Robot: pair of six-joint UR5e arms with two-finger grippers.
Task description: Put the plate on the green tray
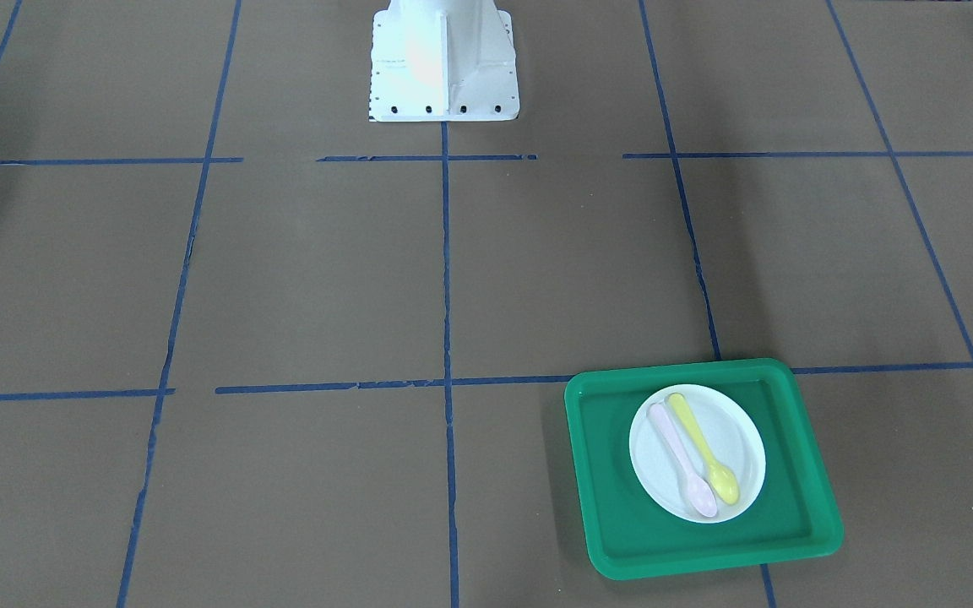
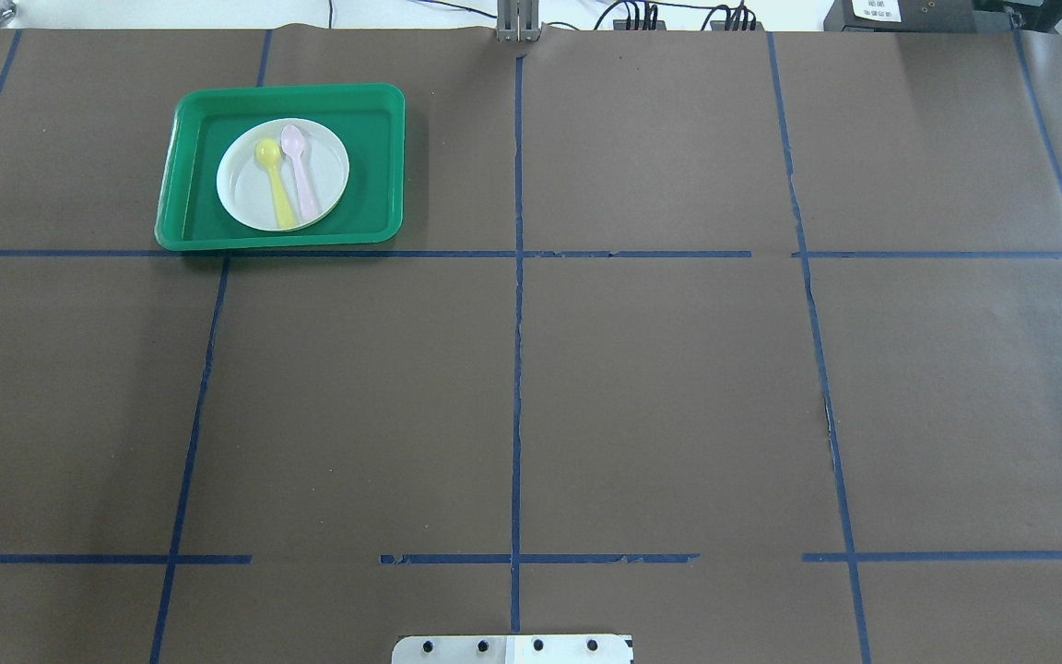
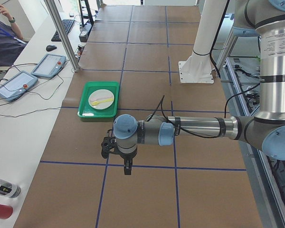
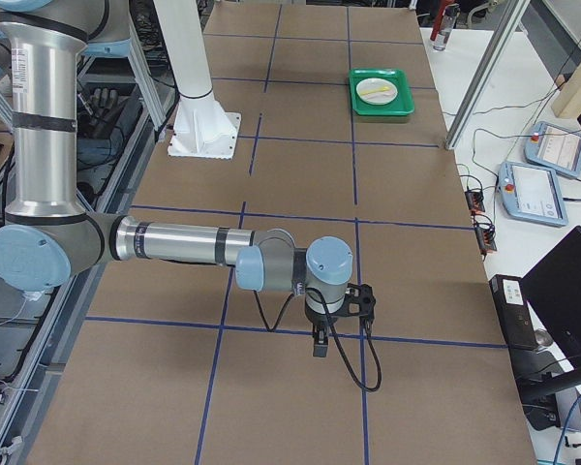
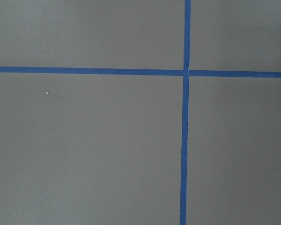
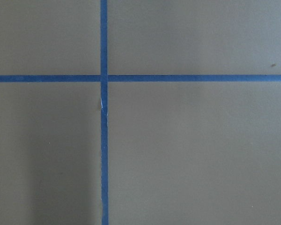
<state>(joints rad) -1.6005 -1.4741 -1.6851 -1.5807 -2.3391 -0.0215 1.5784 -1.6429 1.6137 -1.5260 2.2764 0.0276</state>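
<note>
The bright green tray (image 1: 613, 481) lies on the brown table, far left in the overhead view (image 2: 190, 189). A white round plate (image 1: 736, 435) lies flat inside it, also in the overhead view (image 2: 328, 161). A yellow spoon (image 1: 710, 460) and a pink spoon (image 1: 682, 460) lie on the plate. My left gripper (image 3: 127, 171) shows only in the exterior left view, pointing down over bare table, well short of the tray (image 3: 85, 108). My right gripper (image 4: 320, 349) shows only in the exterior right view, far from the tray (image 4: 399, 105). I cannot tell whether either is open or shut.
The white robot base (image 1: 444, 67) stands at the table's robot side. Blue tape lines (image 2: 517, 369) grid the brown surface. Teach pendants (image 3: 47, 65) and a seated operator (image 3: 0, 38) are beyond the table's far edge. Both wrist views show only bare table and tape.
</note>
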